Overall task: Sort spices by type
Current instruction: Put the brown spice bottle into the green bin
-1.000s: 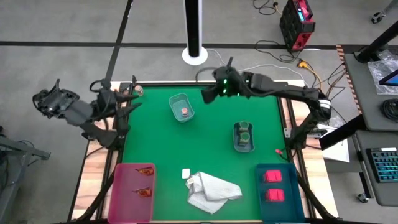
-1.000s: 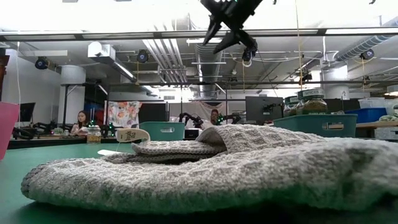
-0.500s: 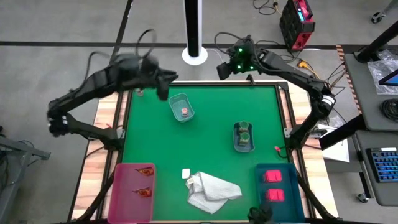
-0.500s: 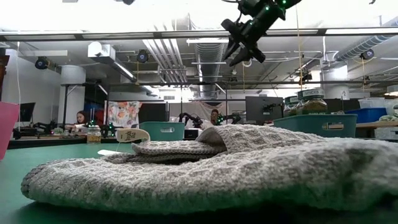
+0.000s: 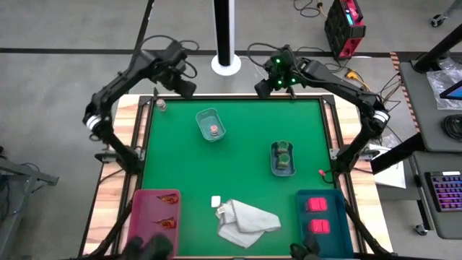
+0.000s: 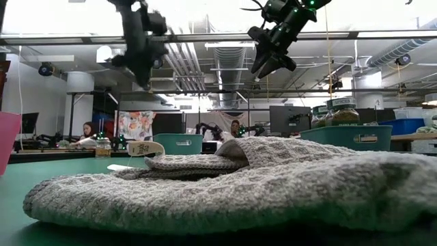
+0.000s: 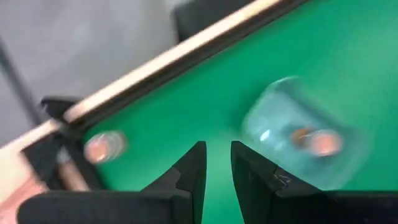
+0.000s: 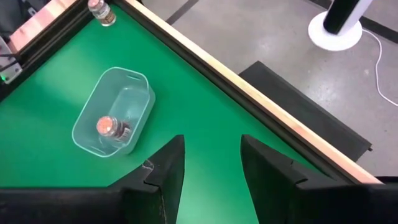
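Your table (image 5: 238, 180) is covered in green, with a wood border along its edges. On it lies a crumpled white cloth (image 5: 247, 222) at the near edge, which fills most of the low view.

Four trays sit on the green. A pink tray (image 5: 141, 220) at the near left corner holds flat red-orange packets (image 5: 168, 209). A blue-green tray (image 5: 338, 224) at the near right corner holds two bright red blocks (image 5: 317, 215), one behind the other. A clear tray (image 5: 203, 119) in the far middle holds one clear jar with a pinkish top (image 5: 214, 130). A second clear tray (image 5: 274, 167) right of centre holds greenish jars (image 5: 284, 156).

One more pink-topped jar (image 5: 161, 106) stands alone at the far left corner of the green, just beside the wood border, outside any tray.

Your left gripper (image 5: 186, 85) hangs in the air above the far left edge, near that lone jar; its fingers (image 7: 190, 171) stand close together with a narrow gap and hold nothing.

Your right gripper (image 5: 265, 88) hangs above the far edge, right of the white post's base; its fingers (image 8: 168, 163) stand parted with a clear gap, empty, with the clear tray (image 8: 114, 112) visible beyond them.

A small white item (image 5: 215, 201) lies just beside the cloth; you cannot tell what it is.
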